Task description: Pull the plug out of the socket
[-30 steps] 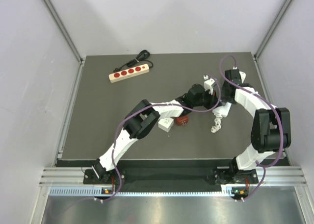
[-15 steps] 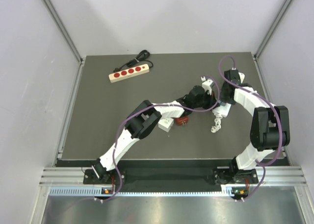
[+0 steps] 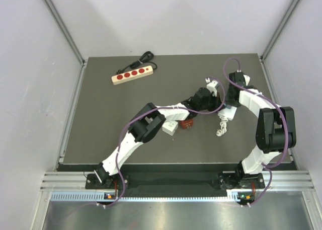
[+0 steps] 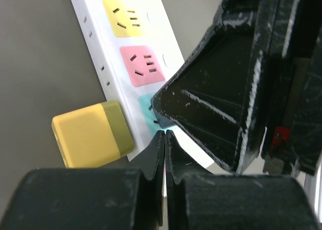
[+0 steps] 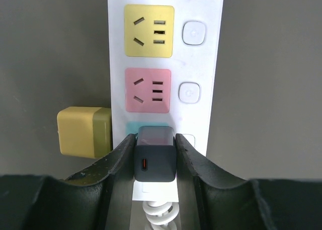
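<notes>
Right gripper [image 5: 155,142] clamped on the dark plug [image 5: 155,162]. Plug seated in teal socket [image 5: 130,128] at 6 o'clock end of white power strip [image 5: 211,64]. Yellow adapter [image 5: 83,131] at 9 o'clock of plug, against strip edge. Left gripper [image 4: 165,139] fully closed, empty, tips by strip. Versus a second ago: right arm shifted slightly toward 9 o'clock, left arm also moved a little.

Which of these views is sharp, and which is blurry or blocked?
Right wrist view: strip and plug sharp, evenly lit, no glare; the right pincer slightly soft. Left wrist view: the left pincer at the bottom is blurred, and the right gripper blocks much of the strip. Top view: even light, things small.
</notes>
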